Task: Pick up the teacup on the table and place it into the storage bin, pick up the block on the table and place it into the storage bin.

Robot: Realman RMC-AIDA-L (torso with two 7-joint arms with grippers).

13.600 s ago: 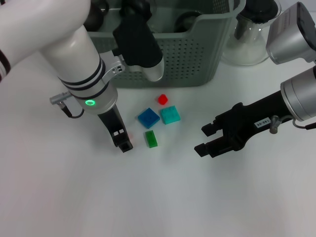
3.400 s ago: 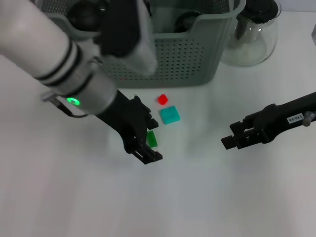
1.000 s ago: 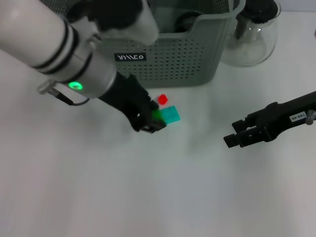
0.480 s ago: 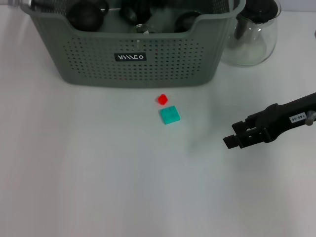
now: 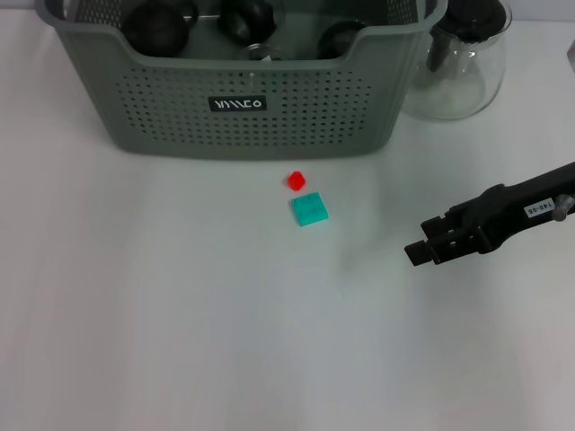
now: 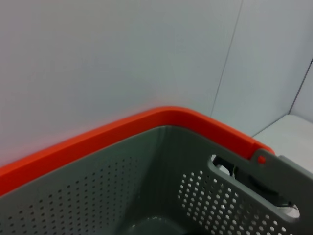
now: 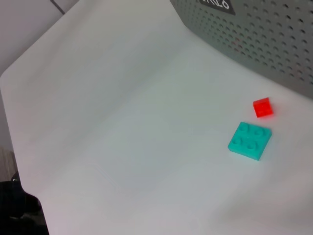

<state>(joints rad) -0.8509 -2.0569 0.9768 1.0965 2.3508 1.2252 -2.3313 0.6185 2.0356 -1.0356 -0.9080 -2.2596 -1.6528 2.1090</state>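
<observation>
From the head camera I see the storage bin (image 5: 243, 90) at the far side of the white table (image 5: 180, 323), its black label (image 5: 237, 104) facing me and several dark, rounded items lying inside it, too shadowed for me to tell whether any is the teacup. Two blocks lie on the table just in front of the bin: a small red block (image 5: 296, 180) and, just beside it on the near side, a flat teal block (image 5: 310, 209); I cannot tell whether they touch. The right gripper (image 5: 429, 246) hangs low over the table well to the right of the blocks, its fingers slightly parted and holding nothing. A clear glass pitcher (image 5: 458, 63) with a black lid stands right of the bin. The left gripper is out of my head view; its wrist camera looks along the bin's perforated inner wall (image 6: 122, 196) and an orange rim (image 6: 161, 117).
</observation>
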